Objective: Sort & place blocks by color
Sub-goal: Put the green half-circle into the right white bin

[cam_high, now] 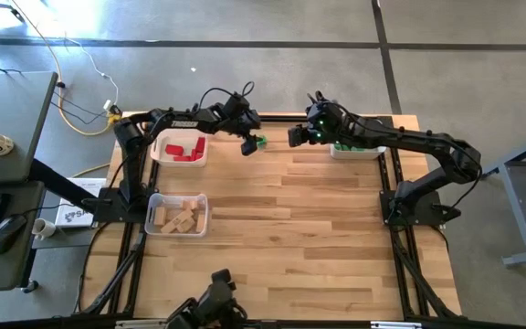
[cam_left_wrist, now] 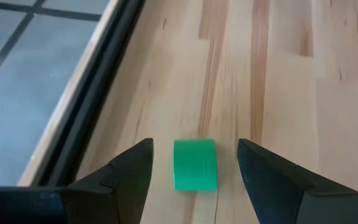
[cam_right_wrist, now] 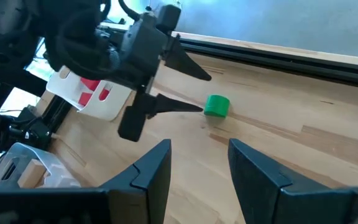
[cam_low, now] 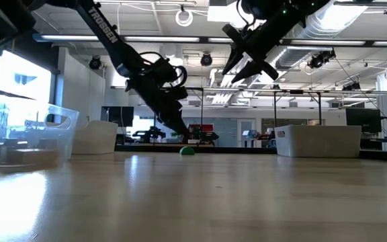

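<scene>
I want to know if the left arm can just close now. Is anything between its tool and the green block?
Nothing visible. The green block lies on the bare table, just beyond the open fingers of the left tool.

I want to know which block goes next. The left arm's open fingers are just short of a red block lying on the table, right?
Not quite: the block is green, not red. The left wrist view shows it lying on the wooden table just beyond the left gripper's open fingers, which are not touching it. The red blocks are in a white bin in the high view.
</scene>
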`<control>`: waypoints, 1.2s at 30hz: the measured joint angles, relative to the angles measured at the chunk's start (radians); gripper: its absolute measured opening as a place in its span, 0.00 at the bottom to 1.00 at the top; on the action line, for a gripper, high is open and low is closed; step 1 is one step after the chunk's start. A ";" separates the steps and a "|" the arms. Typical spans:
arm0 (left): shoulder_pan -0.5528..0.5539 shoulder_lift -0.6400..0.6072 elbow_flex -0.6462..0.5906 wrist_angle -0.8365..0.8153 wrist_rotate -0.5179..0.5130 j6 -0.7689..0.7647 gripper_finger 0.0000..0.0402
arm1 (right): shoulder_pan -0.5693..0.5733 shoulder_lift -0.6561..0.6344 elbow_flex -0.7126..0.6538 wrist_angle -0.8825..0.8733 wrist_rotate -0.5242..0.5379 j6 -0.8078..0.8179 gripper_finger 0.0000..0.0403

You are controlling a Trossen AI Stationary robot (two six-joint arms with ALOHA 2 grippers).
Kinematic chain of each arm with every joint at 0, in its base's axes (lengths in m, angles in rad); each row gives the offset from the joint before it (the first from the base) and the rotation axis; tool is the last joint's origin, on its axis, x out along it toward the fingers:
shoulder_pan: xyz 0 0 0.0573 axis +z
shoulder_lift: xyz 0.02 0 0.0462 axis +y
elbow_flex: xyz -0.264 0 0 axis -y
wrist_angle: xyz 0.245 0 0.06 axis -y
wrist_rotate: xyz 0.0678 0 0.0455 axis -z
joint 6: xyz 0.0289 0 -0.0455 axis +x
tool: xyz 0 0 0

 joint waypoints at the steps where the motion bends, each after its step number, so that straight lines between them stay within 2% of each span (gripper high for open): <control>1: 0.000 0.006 0.000 0.000 0.001 0.000 0.54 | 0.002 0.000 0.000 -0.001 0.000 0.000 0.36; 17: 0.000 0.122 0.076 -0.038 -0.004 -0.008 0.54 | 0.033 0.000 0.000 -0.034 0.037 0.023 0.36; 27: 0.000 0.127 0.094 -0.072 -0.029 0.019 0.54 | 0.033 0.000 0.000 -0.037 0.038 0.026 0.36; 32: 0.000 0.127 0.113 -0.143 -0.067 0.052 0.48 | 0.033 0.000 0.000 -0.037 0.038 0.026 0.36; 36: 0.000 0.129 0.115 -0.158 -0.045 0.072 0.43 | 0.033 0.000 0.000 -0.037 0.038 0.026 0.36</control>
